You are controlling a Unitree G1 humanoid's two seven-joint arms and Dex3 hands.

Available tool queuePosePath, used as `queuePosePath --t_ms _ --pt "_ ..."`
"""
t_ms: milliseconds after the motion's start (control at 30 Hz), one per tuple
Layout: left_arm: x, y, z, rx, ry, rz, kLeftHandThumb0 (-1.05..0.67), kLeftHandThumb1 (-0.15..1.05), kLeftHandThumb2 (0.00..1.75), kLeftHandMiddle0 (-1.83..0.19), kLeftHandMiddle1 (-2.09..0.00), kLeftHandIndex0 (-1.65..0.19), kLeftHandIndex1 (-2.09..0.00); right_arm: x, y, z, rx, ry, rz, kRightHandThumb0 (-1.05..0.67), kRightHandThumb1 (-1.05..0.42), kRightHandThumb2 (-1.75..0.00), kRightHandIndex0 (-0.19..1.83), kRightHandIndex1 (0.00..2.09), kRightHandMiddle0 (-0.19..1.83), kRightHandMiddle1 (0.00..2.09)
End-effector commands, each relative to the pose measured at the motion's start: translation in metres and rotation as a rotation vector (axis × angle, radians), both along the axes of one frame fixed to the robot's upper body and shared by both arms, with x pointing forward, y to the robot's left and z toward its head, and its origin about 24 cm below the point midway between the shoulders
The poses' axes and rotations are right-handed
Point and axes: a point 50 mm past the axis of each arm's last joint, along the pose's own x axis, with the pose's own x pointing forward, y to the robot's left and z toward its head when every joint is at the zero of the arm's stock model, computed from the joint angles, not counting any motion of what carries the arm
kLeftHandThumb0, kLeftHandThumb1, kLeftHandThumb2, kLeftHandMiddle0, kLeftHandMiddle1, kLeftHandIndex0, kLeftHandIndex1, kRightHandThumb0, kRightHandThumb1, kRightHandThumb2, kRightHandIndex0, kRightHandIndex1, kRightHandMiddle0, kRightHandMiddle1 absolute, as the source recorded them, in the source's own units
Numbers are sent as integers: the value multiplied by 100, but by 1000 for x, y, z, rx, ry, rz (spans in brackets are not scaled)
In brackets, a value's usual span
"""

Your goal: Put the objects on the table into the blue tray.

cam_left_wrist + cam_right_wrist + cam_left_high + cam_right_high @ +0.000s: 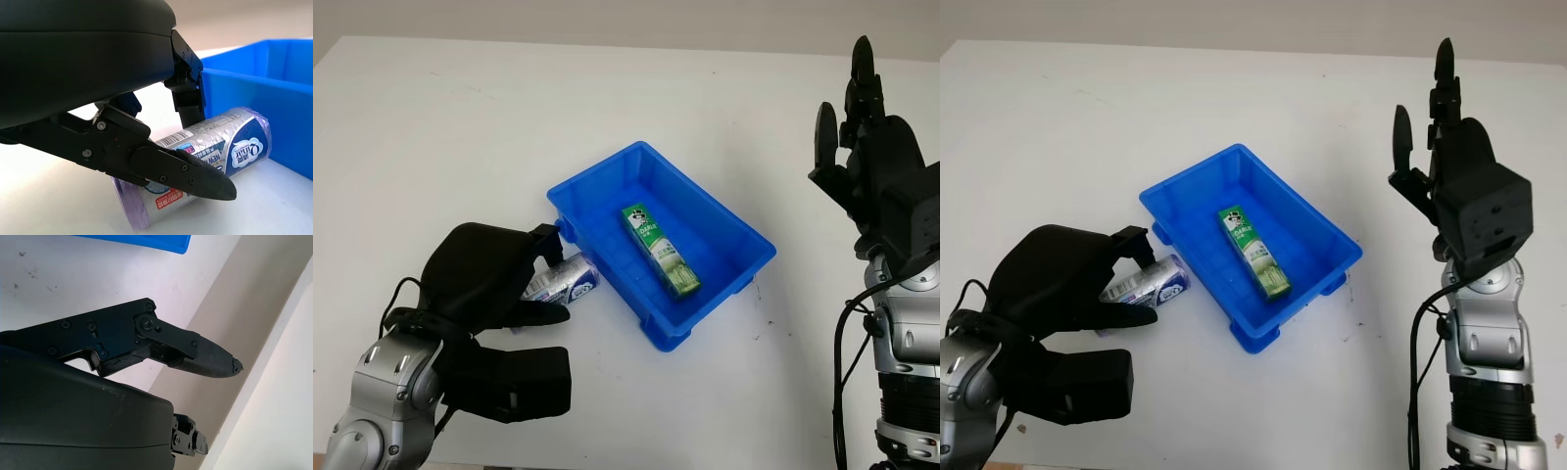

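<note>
Tray (734, 227): blue, mid-table, slightly toward the near edge. Contents: one green box (660, 249), lying flat; judged done.
Roll (564, 282): silver-purple, on its side on the table, just outside the tray's left wall; judged the item left.
Left hand (499, 279): over the roll, fingers (195, 175) curled around it, thumb across its near side, touching the wrap.
Right hand (1449, 171): raised off the tray's right side, open, holding nothing.
</note>
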Motion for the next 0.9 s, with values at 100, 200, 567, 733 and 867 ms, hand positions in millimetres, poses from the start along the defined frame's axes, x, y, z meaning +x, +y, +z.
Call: queuePosePath --t_ms 100,200,567,733,867 --pt "-3 4 4 6 -27 -9 -58 105 11 -107 -209 -38 -209 -1 -4 2 -5 -16 -10 -67 -105 -79 -19 0 -19 0" --pt "-3 8 8 12 -7 -13 -59 105 8 -110 -209 -42 -209 0 -4 3 -4 -17 0 -66 -105 -78 -19 0 -19 0" --pt "-19 45 83 -366 -7 -320 -63 104 8 -82 -209 -47 -209 0 -6 1 -3 -10 -2 -68 -105 -76 -19 0 -19 0" --pt "-24 52 121 -516 -113 -441 -52 101 6 -63 -209 -32 -209 0 -6 0 -3 -2 -2 -68 -105 -77 -19 0 -19 0" --pt "-10 51 132 -475 -185 -446 -46 104 7 -62 -209 -36 -153 1 -4 -1 -7 19 2 -67 -105 -77 -19 0 -19 0"
